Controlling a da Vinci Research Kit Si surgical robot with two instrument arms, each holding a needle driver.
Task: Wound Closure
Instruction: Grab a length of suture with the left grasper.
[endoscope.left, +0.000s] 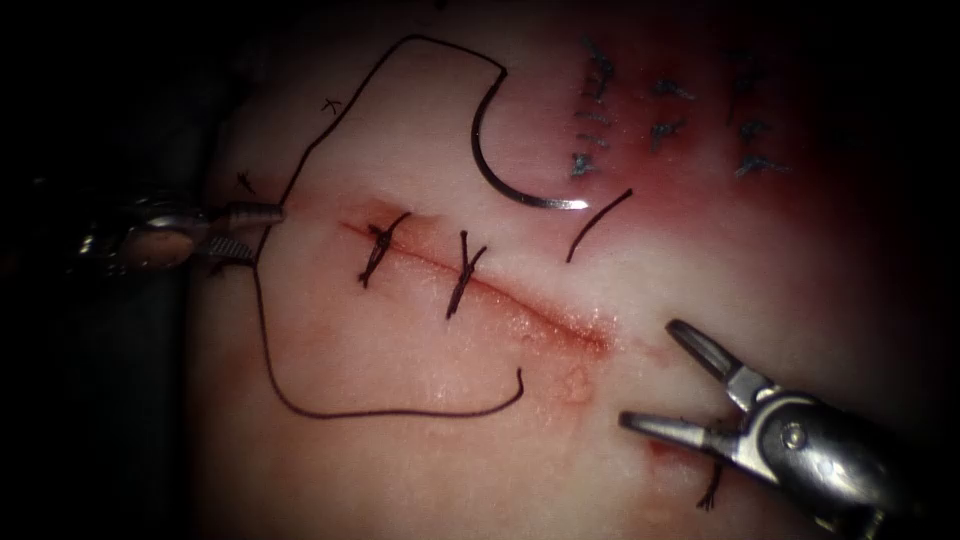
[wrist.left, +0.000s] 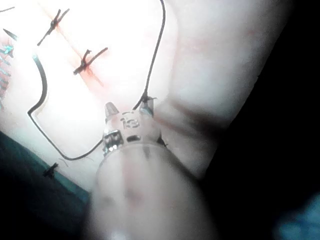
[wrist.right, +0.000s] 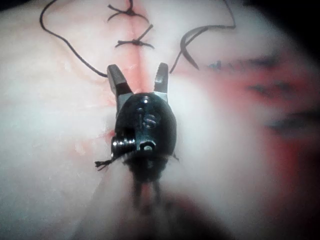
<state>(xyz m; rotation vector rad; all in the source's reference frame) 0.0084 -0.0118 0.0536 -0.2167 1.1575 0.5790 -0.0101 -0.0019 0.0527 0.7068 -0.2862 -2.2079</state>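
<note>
The curved needle (endoscope.left: 497, 170) lies free on the tissue (endoscope.left: 400, 470), above the cut (endoscope.left: 520, 310) and held by neither tool; it also shows as needle (wrist.left: 45, 85) and needle (wrist.right: 186, 49). Its dark thread (endoscope.left: 330, 125) loops left, passes between the parted jaws of my left tool (endoscope.left: 262, 233), then curls below the cut to a loose end. Seen from the left wrist, the left tool (wrist.left: 127, 106) has the thread (wrist.left: 160, 40) beside one jaw. My right tool (endoscope.left: 650, 372) stands open and holds nothing, right of the cut's end; right tool (wrist.right: 139, 80).
Two tied stitches (endoscope.left: 380, 250) (endoscope.left: 462, 277) cross the cut's left half. A short cut piece of thread (endoscope.left: 600, 225) lies near the needle's point. Several old bluish stitches (endoscope.left: 600, 100) and red fluid (endoscope.left: 690, 190) mark the upper right. A small knot (endoscope.left: 712, 492) sits under the right tool.
</note>
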